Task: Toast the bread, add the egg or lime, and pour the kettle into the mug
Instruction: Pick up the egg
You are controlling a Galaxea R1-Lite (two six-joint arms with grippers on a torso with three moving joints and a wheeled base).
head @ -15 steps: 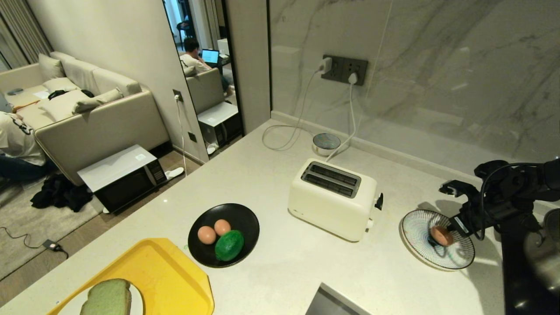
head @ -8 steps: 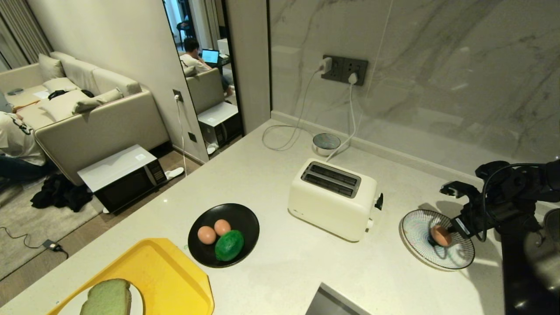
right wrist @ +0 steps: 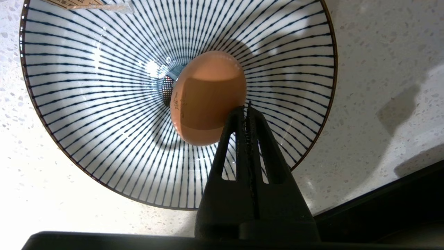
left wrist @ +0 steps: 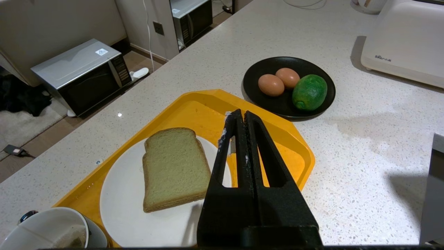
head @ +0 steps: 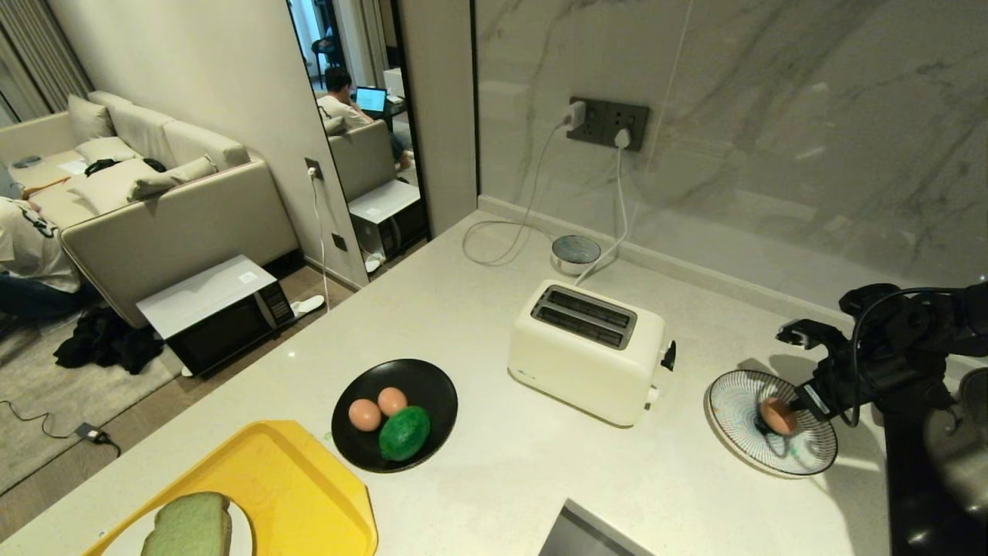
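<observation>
So your right gripper (right wrist: pixel 247 107) is sitting over the striped bowl (head: pixel 741 386) to the right of the toaster (head: pixel 588 351), fingers pressed together with nothing between them. 1 egg (right wrist: pixel 208 97) lies in the middle of that bowl, and the fingertips are right at its edge in the wrist view; can't tell if they actually touch the shell.

Your left gripper (left wrist: pixel 241 116) is pinched shut too, empty, hanging above the yellow tray (left wrist: pixel 208 107). On the tray you've got a white plate (left wrist: pixel 121 201) with the bread (left wrist: pixel 173 166) lying flat on it. The mug (left wrist: pixel 52 231) peeks in at the corner of that wrist view, just beside the plate.

Between tray and toaster there's the black plate (head: pixel 428 378) holding 2 more eggs (head: pixel 364 415) side by side, with the lime (head: pixel 404 433) tucked right against them. The toaster's slots look empty from the head view.

The kettle, I can't pick out for sure.
</observation>
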